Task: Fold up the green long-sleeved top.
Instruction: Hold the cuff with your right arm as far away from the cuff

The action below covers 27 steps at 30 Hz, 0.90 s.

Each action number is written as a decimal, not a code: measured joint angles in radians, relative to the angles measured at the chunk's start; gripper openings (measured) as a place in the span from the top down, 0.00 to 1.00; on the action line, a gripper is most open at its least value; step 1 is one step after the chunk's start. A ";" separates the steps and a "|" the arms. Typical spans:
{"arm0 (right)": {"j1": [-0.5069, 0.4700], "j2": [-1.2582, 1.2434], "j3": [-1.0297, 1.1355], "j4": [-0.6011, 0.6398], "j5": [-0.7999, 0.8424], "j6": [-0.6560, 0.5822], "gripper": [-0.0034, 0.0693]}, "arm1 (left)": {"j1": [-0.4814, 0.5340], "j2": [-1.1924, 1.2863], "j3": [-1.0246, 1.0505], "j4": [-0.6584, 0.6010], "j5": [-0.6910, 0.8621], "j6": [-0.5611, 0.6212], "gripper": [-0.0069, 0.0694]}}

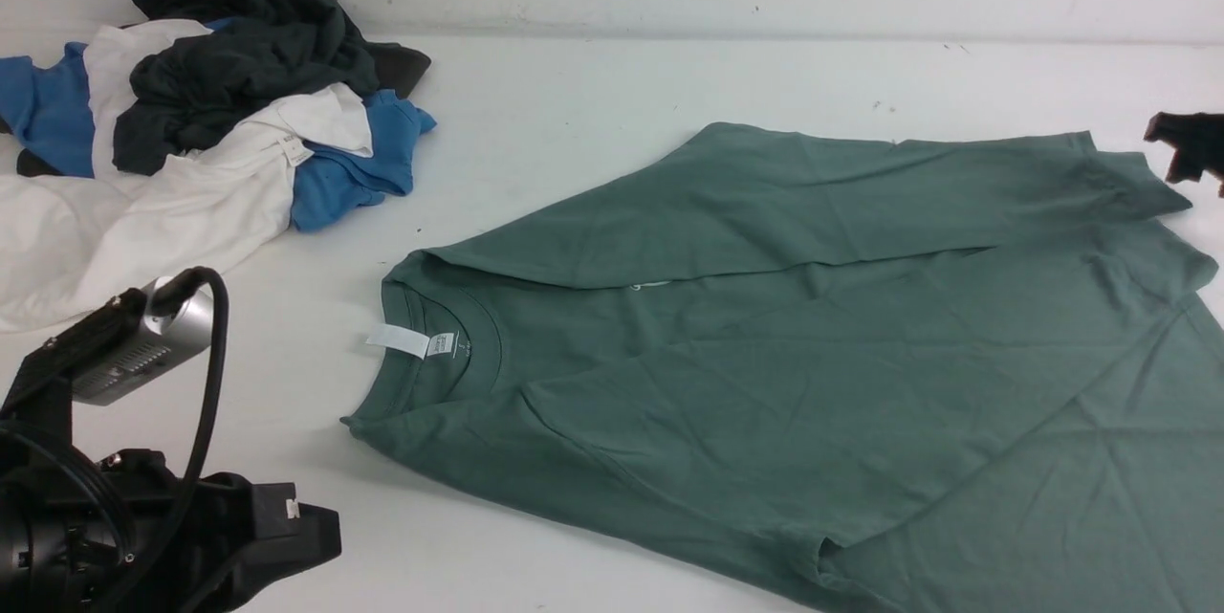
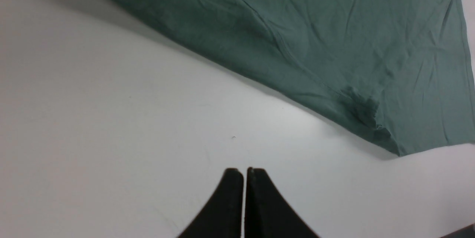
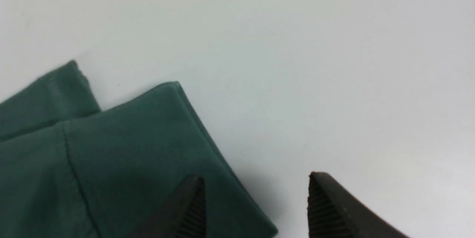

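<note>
My right gripper (image 3: 256,193) stands wide, holding nothing: one jaw hangs over the sleeve cuff (image 3: 148,145) of the sage-green long-sleeved cotton top (image 1: 813,336), the other over bare white table (image 1: 574,116). My left gripper (image 2: 245,173) is pressed shut and empty, over the table by the top's near edge. The top lies spread right of centre, collar to the left, one sleeve laid along its far side. I judge the right should go down and close on the cuff, to grip the sleeve's end.
</note>
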 joint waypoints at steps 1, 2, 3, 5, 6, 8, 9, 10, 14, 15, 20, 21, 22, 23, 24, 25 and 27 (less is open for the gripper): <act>0.001 0.027 -0.030 0.005 0.005 0.000 0.47 | 0.000 0.000 0.000 0.000 0.000 0.000 0.91; 0.002 0.054 -0.065 0.007 0.001 -0.003 0.47 | 0.000 0.000 0.000 0.000 0.000 0.000 0.91; 0.002 0.057 -0.071 0.007 0.001 -0.002 0.47 | 0.000 0.000 0.000 0.000 0.000 0.000 0.91; 0.002 0.095 -0.142 0.017 0.014 -0.002 0.46 | 0.000 0.000 0.000 0.000 0.000 0.000 0.91; 0.002 0.101 -0.146 0.020 0.014 -0.002 0.46 | 0.000 0.000 0.000 0.000 0.000 0.000 0.91; 0.002 0.118 -0.169 0.029 0.010 -0.004 0.46 | 0.000 0.000 0.000 0.000 0.000 0.000 0.91; 0.002 0.122 -0.175 0.037 0.008 -0.004 0.46 | 0.000 0.000 0.000 0.000 0.000 0.000 0.91; 0.002 0.127 -0.178 0.047 0.006 -0.007 0.46 | 0.000 0.001 0.000 0.000 0.000 0.000 0.91; 0.002 0.128 -0.186 0.087 0.020 -0.037 0.47 | 0.000 0.001 0.000 0.000 0.000 0.000 0.91; 0.002 0.128 -0.188 0.097 0.030 -0.059 0.48 | 0.000 0.001 0.000 0.000 0.000 0.000 0.91; 0.002 0.130 -0.217 0.149 0.111 -0.138 0.64 | 0.000 0.001 0.000 0.000 0.000 0.001 0.91; 0.002 0.130 -0.223 0.152 0.125 -0.151 0.70 | 0.000 0.001 0.000 0.000 0.000 0.001 0.91; 0.002 0.131 -0.232 0.155 0.145 -0.159 0.77 | 0.000 0.001 0.000 0.000 0.000 0.001 0.91; 0.002 0.134 -0.247 0.158 0.172 -0.165 0.84 | 0.000 0.001 0.000 0.000 0.000 0.001 0.91; 0.002 0.138 -0.261 0.160 0.194 -0.166 0.89 | 0.000 0.001 0.000 0.000 0.000 0.001 0.91; 0.002 0.141 -0.282 0.161 0.217 -0.167 0.93 | 0.000 0.001 0.000 0.000 0.000 0.001 0.91; 0.002 0.144 -0.311 0.161 0.265 -0.167 0.94 | 0.000 0.001 0.000 0.000 0.000 0.001 0.91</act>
